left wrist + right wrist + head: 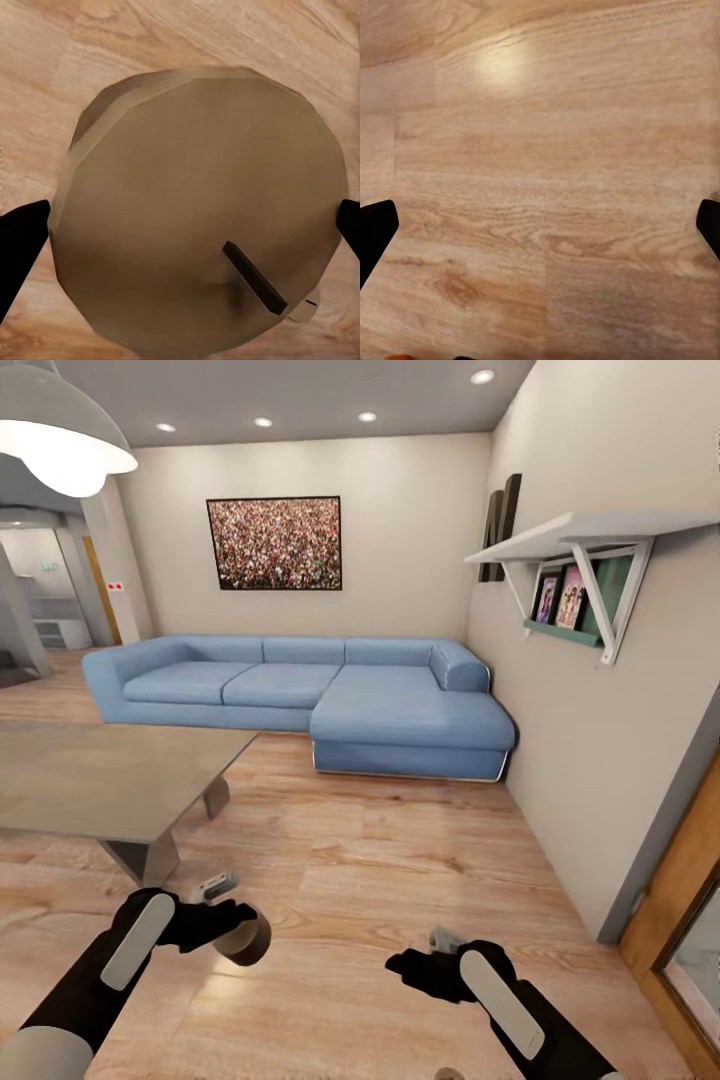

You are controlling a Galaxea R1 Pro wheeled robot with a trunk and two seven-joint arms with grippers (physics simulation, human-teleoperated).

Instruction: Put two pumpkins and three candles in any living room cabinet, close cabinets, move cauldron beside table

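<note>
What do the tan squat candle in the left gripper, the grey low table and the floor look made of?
The tan squat candle looks like matte wax: flat, dull faces and a dark wick on top. The grey low table seems a smooth, faintly glossy slab, perhaps lacquered or stone-like; it is hard to say which. The floor looks like varnished wood planks, with visible grain and a soft light reflection.

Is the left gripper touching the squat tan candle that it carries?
Touching. In the left wrist view the squat tan candle spans the gap between both black fingertips of the left gripper, each pressed against its side.
</note>
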